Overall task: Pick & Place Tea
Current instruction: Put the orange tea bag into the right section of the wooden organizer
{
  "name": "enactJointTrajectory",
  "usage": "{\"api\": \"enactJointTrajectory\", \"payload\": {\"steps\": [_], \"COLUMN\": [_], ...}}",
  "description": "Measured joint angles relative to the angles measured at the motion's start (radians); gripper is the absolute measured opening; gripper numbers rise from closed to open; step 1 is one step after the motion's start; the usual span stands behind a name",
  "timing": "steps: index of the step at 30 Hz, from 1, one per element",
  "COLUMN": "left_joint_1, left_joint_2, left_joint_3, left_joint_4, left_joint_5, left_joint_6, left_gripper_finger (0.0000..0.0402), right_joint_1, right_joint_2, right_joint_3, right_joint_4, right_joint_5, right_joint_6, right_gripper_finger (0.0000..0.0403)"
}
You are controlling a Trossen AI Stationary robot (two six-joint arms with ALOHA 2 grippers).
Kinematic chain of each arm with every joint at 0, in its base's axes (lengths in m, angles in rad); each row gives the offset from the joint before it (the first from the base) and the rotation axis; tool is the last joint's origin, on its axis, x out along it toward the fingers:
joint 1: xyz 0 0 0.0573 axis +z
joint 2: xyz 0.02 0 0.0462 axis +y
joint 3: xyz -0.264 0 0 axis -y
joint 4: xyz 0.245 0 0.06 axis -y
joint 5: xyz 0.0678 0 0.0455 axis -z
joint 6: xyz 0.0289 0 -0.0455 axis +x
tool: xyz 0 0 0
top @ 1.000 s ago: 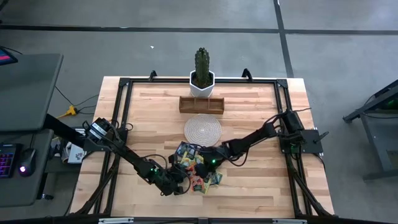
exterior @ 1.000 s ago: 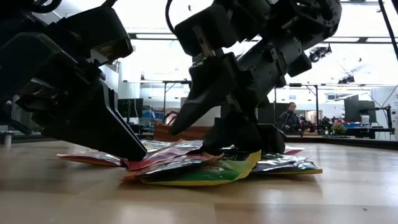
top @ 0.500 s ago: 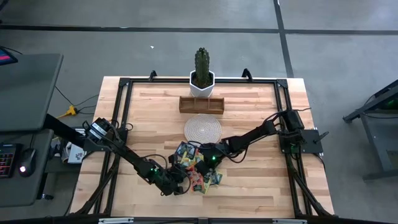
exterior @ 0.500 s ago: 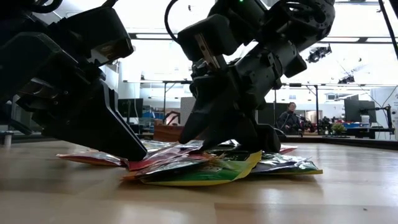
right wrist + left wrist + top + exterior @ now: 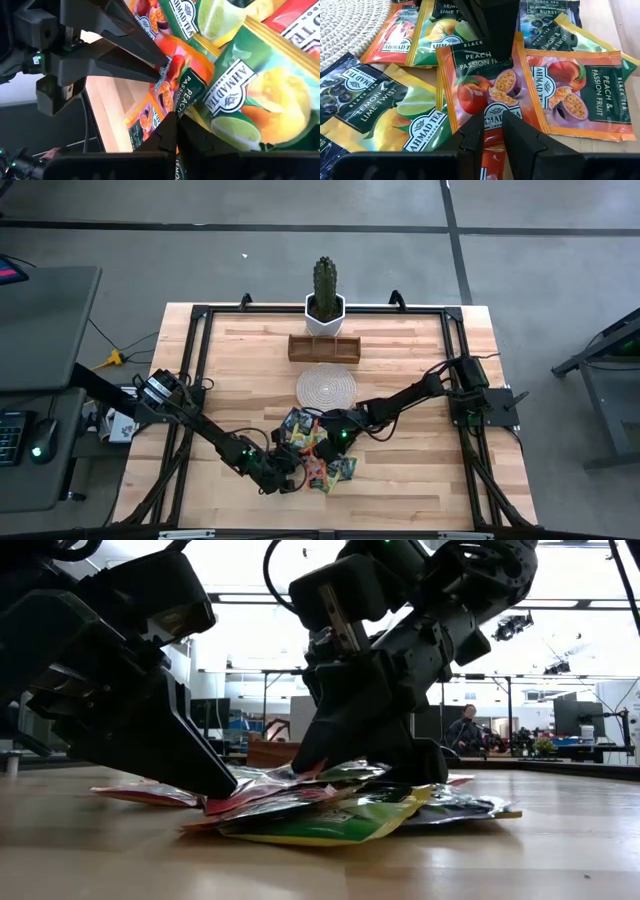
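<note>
The worktop is a pale wooden slab with a potted cactus at its far edge. Just in front of the cactus sits a brown wooden tray, then a round whitish woven mat. The tea sachets lie in a loose overlapping heap between the mat and the near edge, roughly mid-width.

Both arms reach into that heap. The left gripper sits at the heap's near-left side, its jaws drawn close together on the edge of an orange peach and passion fruit sachet. The right gripper comes in from the right edge of the worktop. Its jaws look nearly together at the rim of an orange sachet, but whether they truly clamp it I cannot tell.

This looks like the pick step: a sachet is being pinched out of the pile and nothing is lifted clear yet. The next move calls for a straight lift that brings one sachet away without dragging its neighbours, then a carry towards the tray or mat.

The high view gives the layout but hides the jaws. The low view shows sachets curling up off the wood under the grippers. Only the wrist views show the labels: a lemon and lime twist sachet and, in the right wrist view, a green sachet.
</note>
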Motion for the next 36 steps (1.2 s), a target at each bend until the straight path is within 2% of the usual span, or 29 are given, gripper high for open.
{"api": "enactJointTrajectory", "payload": {"steps": [8, 17, 21, 28, 32, 36], "left_joint_1": [0.0, -0.001, -0.001, -0.001, -0.001, 0.007], "left_joint_2": [-0.025, -0.123, -0.189, -0.325, -0.369, -0.376], "left_joint_3": [-0.001, -0.003, -0.003, -0.001, -0.002, -0.001], "left_joint_4": [-0.013, -0.093, -0.158, -0.347, -0.439, -0.454], "left_joint_5": [-0.013, -0.013, -0.021, -0.126, -0.152, -0.151], "left_joint_6": [0.05, 0.064, 0.06, 0.054, 0.054, 0.061], "left_gripper_finger": [0.0076, 0.0159, 0.0181, 0.0184, 0.0184, 0.0184], "right_joint_1": [-0.003, -0.004, -0.006, -0.041, -0.082, -0.146], "right_joint_2": [-0.052, -0.071, -0.109, -0.282, -0.423, -0.567], "right_joint_3": [0.0, 0.002, 0.002, 0.001, 0.002, 0.002], "right_joint_4": [-0.039, -0.065, -0.084, -0.245, -0.406, -0.569], "right_joint_5": [0.027, 0.025, 0.026, 0.064, 0.087, 0.088], "right_joint_6": [-0.039, -0.063, -0.091, -0.211, -0.329, -0.455], "right_gripper_finger": [0.0001, 0.0001, 0.0, 0.0, 0.0, 0.0]}}
